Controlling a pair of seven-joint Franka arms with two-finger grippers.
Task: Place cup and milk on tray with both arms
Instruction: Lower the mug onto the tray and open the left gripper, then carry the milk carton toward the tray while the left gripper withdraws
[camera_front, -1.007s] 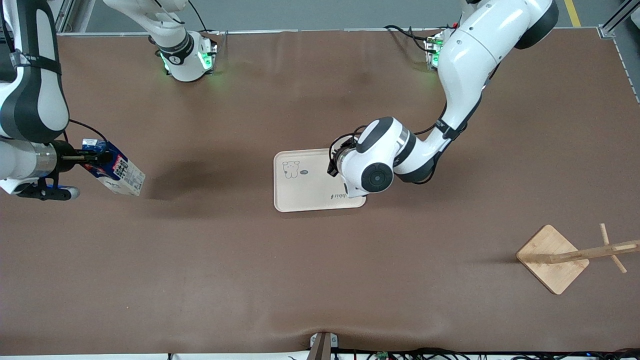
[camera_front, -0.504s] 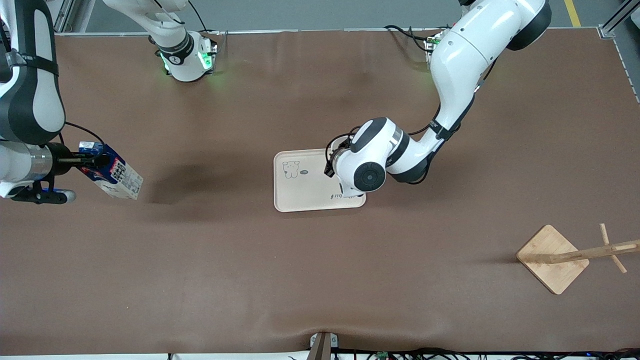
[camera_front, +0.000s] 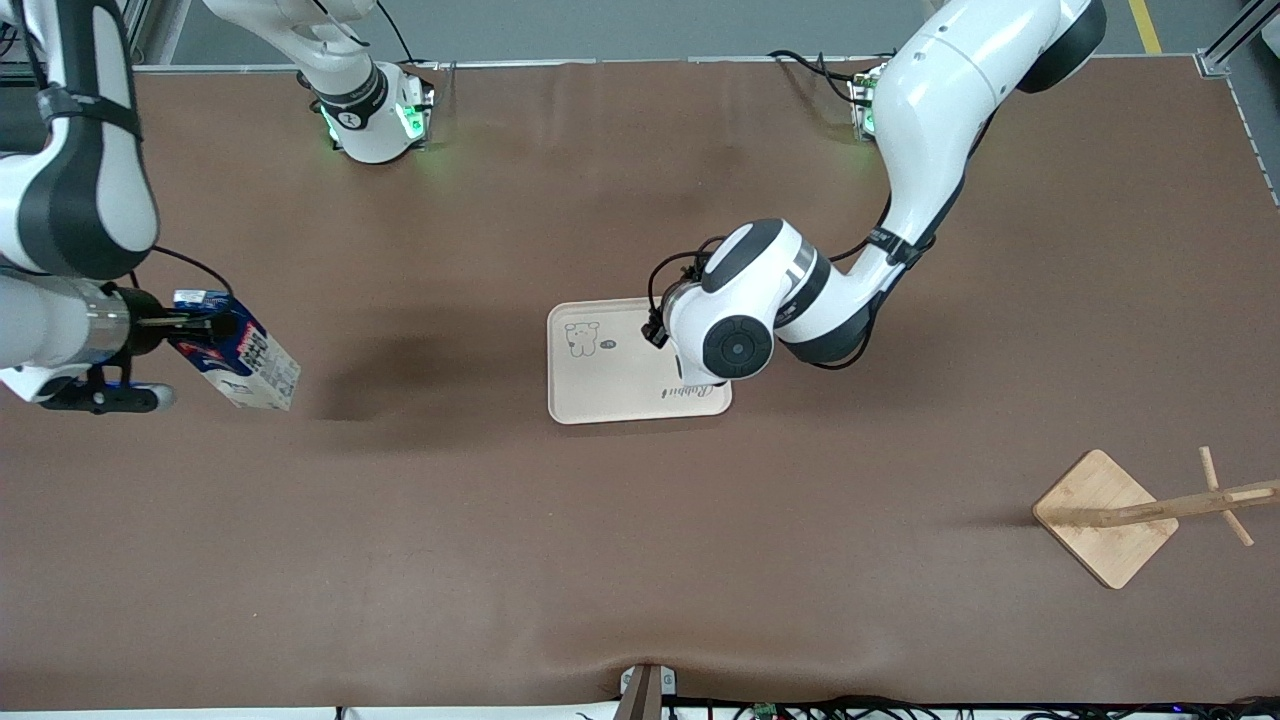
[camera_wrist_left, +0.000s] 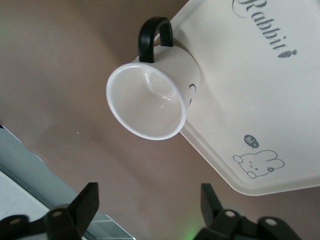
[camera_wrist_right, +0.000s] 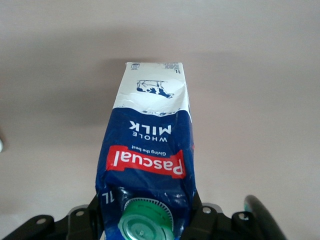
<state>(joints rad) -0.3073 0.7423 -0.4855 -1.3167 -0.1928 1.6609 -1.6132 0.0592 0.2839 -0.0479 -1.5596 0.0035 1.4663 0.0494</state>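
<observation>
The white cup (camera_wrist_left: 150, 102) with a black handle stands upright on the beige tray (camera_wrist_left: 260, 80), by the tray's edge toward the left arm's end. Its handle sticks out over the table. My left gripper (camera_wrist_left: 148, 207) is open and empty above the cup, apart from it. In the front view the left arm's hand hides the cup over the tray (camera_front: 600, 385). My right gripper (camera_front: 205, 325) is shut on the top of the blue milk (camera_front: 240, 352). It holds the milk tilted above the table at the right arm's end. The milk's green cap shows between the fingers in the right wrist view (camera_wrist_right: 145, 150).
A wooden stand with a square base (camera_front: 1105, 517) and a leaning post sits near the left arm's end, nearer the front camera than the tray. The two arm bases stand along the table's top edge.
The left hand has risen higher over the tray, uncovering more of the script. The right gripper, still holding the milk, has shifted slightly toward the tray.
</observation>
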